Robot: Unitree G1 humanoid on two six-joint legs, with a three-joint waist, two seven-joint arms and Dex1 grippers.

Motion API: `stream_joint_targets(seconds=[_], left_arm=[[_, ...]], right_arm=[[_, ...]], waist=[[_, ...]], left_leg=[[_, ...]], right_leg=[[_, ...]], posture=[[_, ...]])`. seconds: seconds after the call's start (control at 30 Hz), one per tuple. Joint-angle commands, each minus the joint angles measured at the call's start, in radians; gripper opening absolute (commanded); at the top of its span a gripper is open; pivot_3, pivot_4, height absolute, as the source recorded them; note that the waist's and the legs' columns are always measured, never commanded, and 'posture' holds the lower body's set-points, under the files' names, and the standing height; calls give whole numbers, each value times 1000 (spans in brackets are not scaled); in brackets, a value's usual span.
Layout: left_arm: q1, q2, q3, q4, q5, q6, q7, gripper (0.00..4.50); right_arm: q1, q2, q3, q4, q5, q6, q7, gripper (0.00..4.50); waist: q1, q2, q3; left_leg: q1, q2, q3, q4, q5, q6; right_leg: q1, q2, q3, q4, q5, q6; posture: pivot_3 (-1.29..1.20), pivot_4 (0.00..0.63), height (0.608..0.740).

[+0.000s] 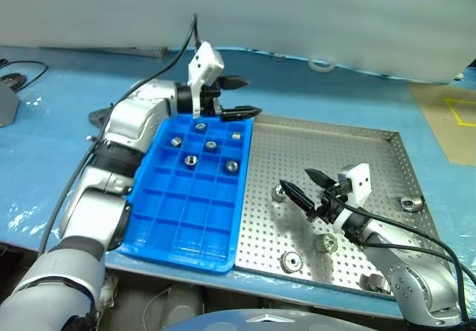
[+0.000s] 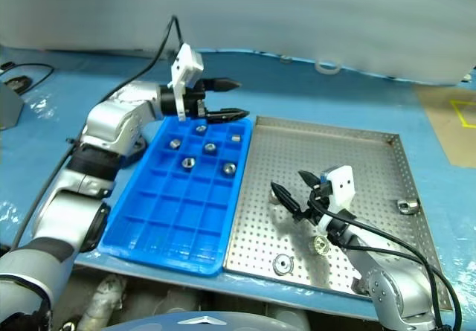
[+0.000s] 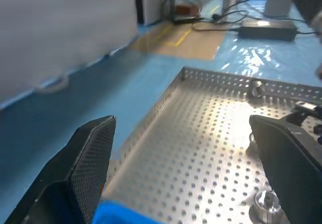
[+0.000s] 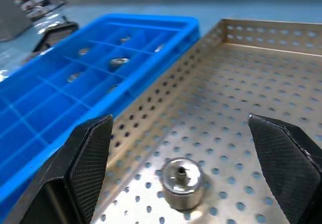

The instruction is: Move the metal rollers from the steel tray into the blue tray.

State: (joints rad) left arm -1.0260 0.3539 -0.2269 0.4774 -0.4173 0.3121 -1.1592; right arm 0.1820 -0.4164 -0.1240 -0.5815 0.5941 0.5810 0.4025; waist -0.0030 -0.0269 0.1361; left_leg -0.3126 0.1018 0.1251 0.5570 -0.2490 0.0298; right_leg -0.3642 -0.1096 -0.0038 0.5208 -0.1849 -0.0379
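Right end effector fingers apart, empty, low over the steel tray; one metal roller lies just ahead between its fingertips. Left end effector fingers apart, empty, above the blue tray far edge; rollers in compartments below.

No readable text, labels, brand names, numbers or signs appear on anything in these views.
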Motion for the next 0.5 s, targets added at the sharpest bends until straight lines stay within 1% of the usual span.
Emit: stream_joint_targets(seconds=[0.03,0.07,0.1,0.2,0.33,0.43,0.5], left_arm=[[-82,-20,13,158,33,-73,-131,4470],[-104,-25,15,193,45,-92,-159,4470],[-128,-33,19,235,58,-111,-177,4470],[-174,-55,44,315,72,-136,-210,4470],[-166,-74,68,301,51,-66,-275,4470],[-42,-42,38,104,21,51,-334,4470],[34,-17,32,-21,9,114,-333,4470]], right_arm=[[-107,-124,-242,-39,168,96,-15,4500],[-123,-151,-283,-36,205,122,-18,4500],[-113,-153,-304,-24,220,120,-14,4500],[-75,-140,-332,-6,228,103,0,4500],[-35,-123,-341,4,226,74,29,4500],[-27,-114,-355,32,212,42,41,4500],[-31,-113,-362,47,211,28,44,4500]], waist=[[-20,1,1],[-27,1,1],[-32,-1,0],[-32,-5,-3],[-30,0,-2],[-35,1,-2],[-40,0,-2]], left_leg=[[-5,0,-1,2,0,1],[-10,0,-1,2,0,1],[-14,0,-2,4,-1,3],[-20,5,-3,4,-2,5],[-23,5,-1,8,-5,10],[-22,4,0,13,-8,13],[-21,4,0,15,-10,16]], right_leg=[[-4,0,0,0,0,0],[-9,1,1,-1,1,0],[-12,1,0,0,1,0],[-15,1,-6,0,0,-3],[-15,-1,-7,0,-1,-4],[-10,-3,-7,-1,-2,-6],[-6,-3,-6,-2,-3,-8]], posture=[[-258,150,740],[-268,150,740],[-283,150,740],[-302,150,740],[-314,150,740],[-314,150,740],[-305,150,740]])
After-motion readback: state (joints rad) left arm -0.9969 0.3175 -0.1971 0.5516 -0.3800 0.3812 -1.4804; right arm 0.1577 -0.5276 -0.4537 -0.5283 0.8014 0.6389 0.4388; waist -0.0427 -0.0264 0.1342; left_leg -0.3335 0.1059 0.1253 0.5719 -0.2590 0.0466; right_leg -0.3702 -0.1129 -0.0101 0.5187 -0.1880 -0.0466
